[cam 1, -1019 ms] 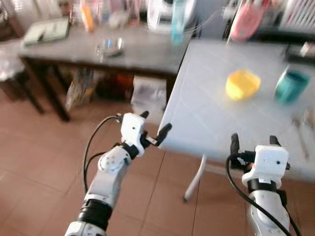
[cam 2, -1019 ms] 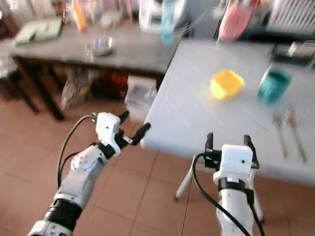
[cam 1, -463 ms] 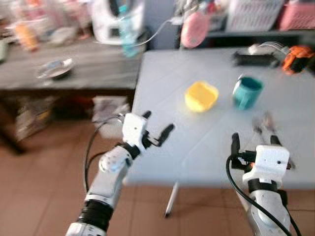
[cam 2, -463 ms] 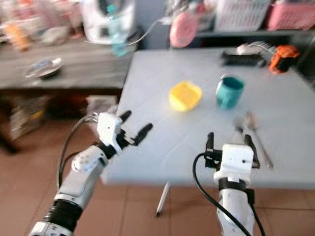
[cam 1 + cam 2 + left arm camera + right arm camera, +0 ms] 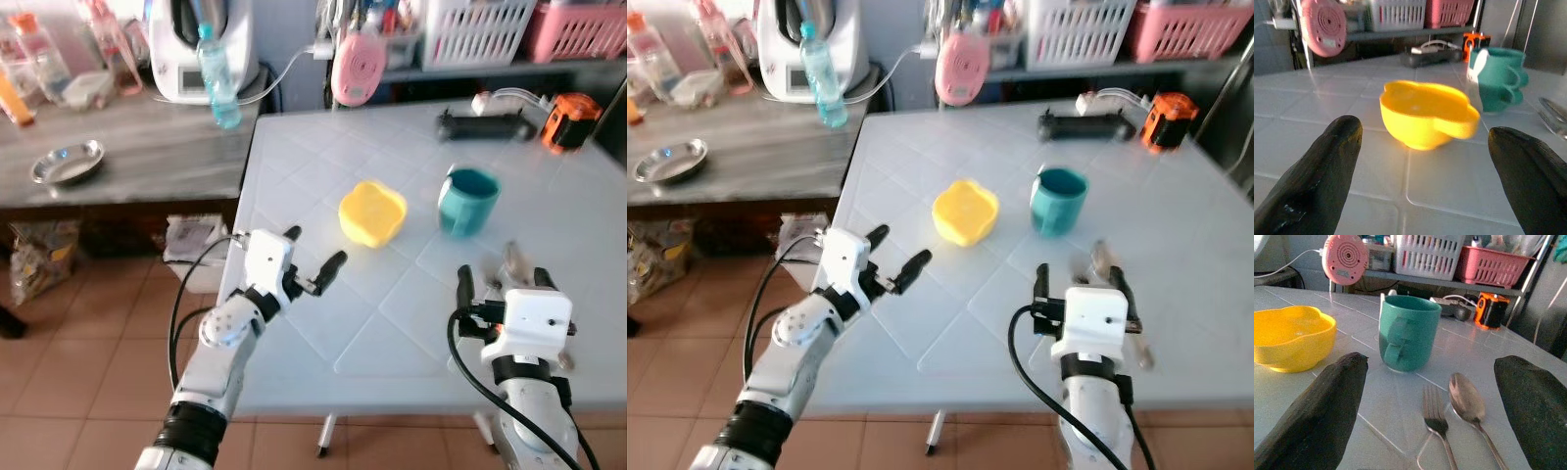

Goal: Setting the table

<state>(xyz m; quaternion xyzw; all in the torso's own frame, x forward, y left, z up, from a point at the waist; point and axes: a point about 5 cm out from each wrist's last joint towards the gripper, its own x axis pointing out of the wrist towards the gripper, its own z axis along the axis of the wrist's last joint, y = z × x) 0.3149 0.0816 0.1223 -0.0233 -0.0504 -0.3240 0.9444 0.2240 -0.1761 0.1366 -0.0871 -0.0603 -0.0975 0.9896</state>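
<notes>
Both silver arms reach forward, bent at the elbow; the left tool (image 5: pixel 312 259) is raised and turned inward, its two black fingers (image 5: pixel 1312 181) spread wide apart and gripping nothing; the right tool (image 5: pixel 502 276) points straight ahead, wrist level, fingers (image 5: pixel 1315 416) likewise parted and bare.

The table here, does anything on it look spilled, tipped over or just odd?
Nothing looks spilled or tipped. The yellow bowl and green mug stand upright, side by side but apart, and a fork and spoon lie together on the white table. One oddity for a table being set: an orange tool at its far edge.
</notes>
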